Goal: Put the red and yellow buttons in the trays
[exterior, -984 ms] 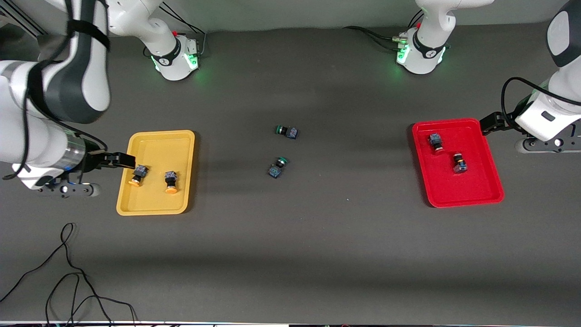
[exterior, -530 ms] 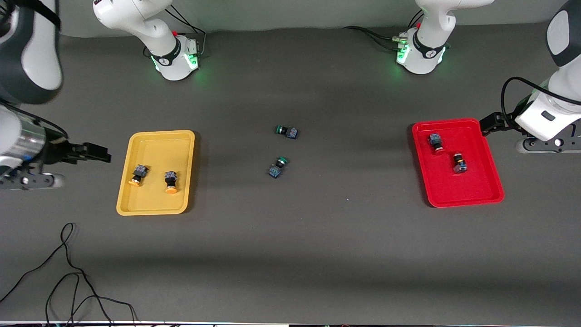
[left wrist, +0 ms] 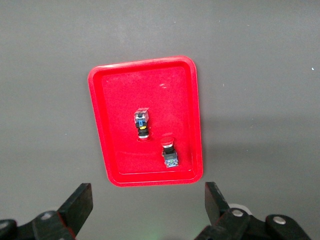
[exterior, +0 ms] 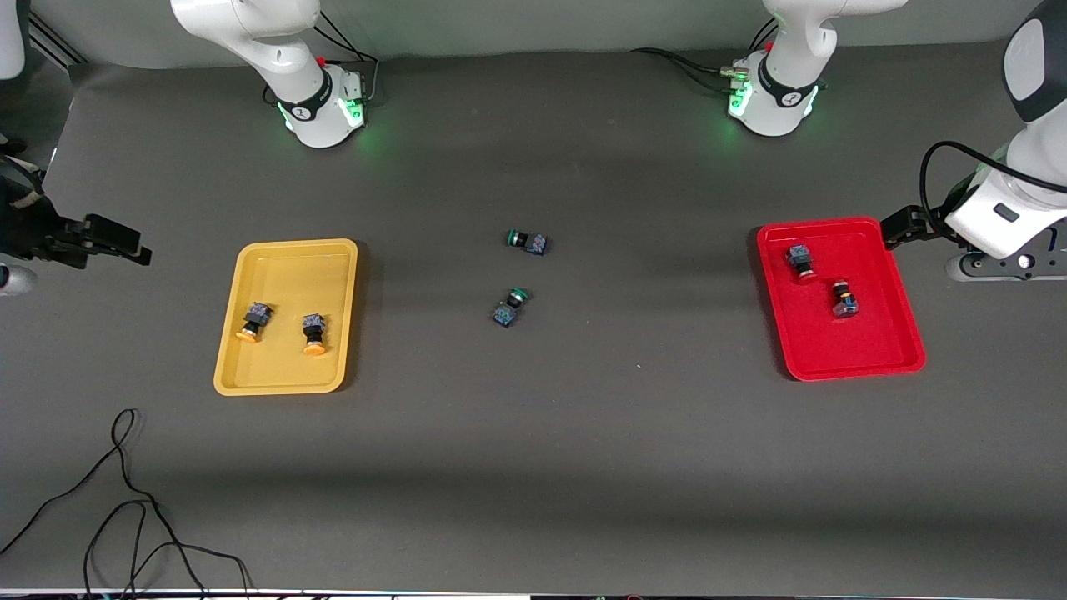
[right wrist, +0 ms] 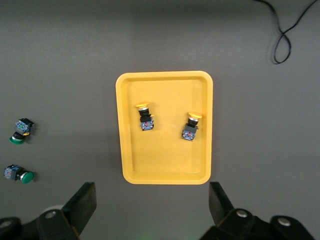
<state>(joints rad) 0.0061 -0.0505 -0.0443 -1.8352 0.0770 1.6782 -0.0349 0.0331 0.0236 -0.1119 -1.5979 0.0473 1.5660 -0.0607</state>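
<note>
The yellow tray (exterior: 283,275) holds two yellow buttons (exterior: 252,322) (exterior: 313,332), each lying on its side. The red tray (exterior: 834,350) holds two red buttons (exterior: 800,261) (exterior: 844,299). My right gripper (exterior: 133,247) is open and empty, over bare table beside the yellow tray at the right arm's end. The right wrist view shows the yellow tray (right wrist: 165,160), both yellow buttons (right wrist: 145,118) (right wrist: 191,126) and that gripper (right wrist: 152,202). My left gripper (exterior: 899,225) waits open and empty beside the red tray. The left wrist view shows the red tray (left wrist: 115,110), both red buttons (left wrist: 141,123) (left wrist: 169,150) and that gripper (left wrist: 148,200).
Two green-capped switches (exterior: 527,242) (exterior: 510,307) lie on the table's middle between the trays; they also show in the right wrist view (right wrist: 21,130) (right wrist: 19,174). A loose black cable (exterior: 125,492) lies near the front edge at the right arm's end.
My right gripper has drawn back from over the yellow tray toward the right arm's end of the table, leaving both yellow buttons in it. The left arm has not moved.
</note>
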